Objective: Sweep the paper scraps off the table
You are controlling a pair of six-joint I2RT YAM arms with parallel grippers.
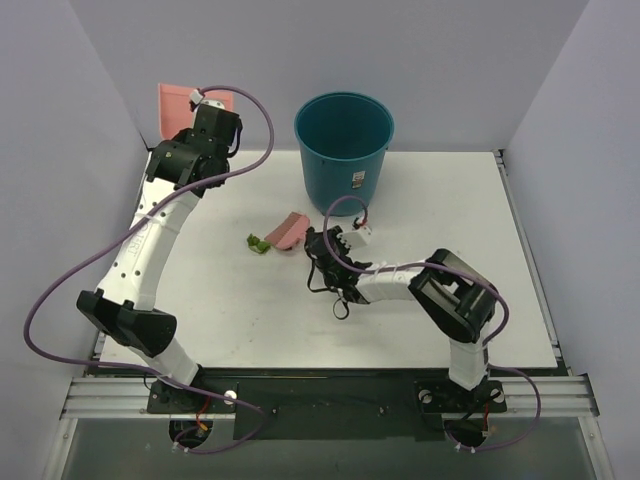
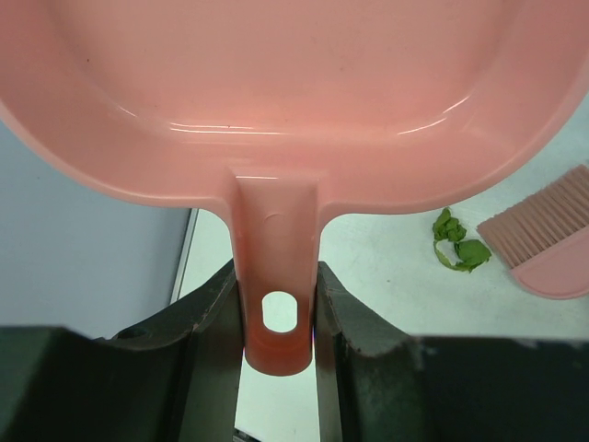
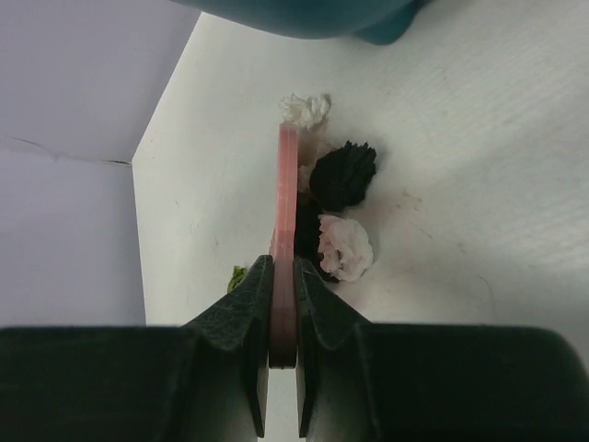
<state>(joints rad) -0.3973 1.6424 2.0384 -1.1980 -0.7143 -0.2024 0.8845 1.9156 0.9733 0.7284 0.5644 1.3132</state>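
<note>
Teal bucket (image 1: 343,145) upright at upper ctr of top view, small white label (image 1: 358,181) on near side; pink brush (image 1: 287,230) just below-left of it, mid-frame, lying at a slant; pink dustpan (image 1: 175,105) at upper left, in front of grey wall (image 1: 60,120); oval hole (image 2: 279,311) thru dustpan handle, lower ctr of left-wrist view.

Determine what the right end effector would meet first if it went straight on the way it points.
Likely the white paper scrap at the tip of the pink brush the right end effector grips, then the teal bin; depth unclear.
</note>
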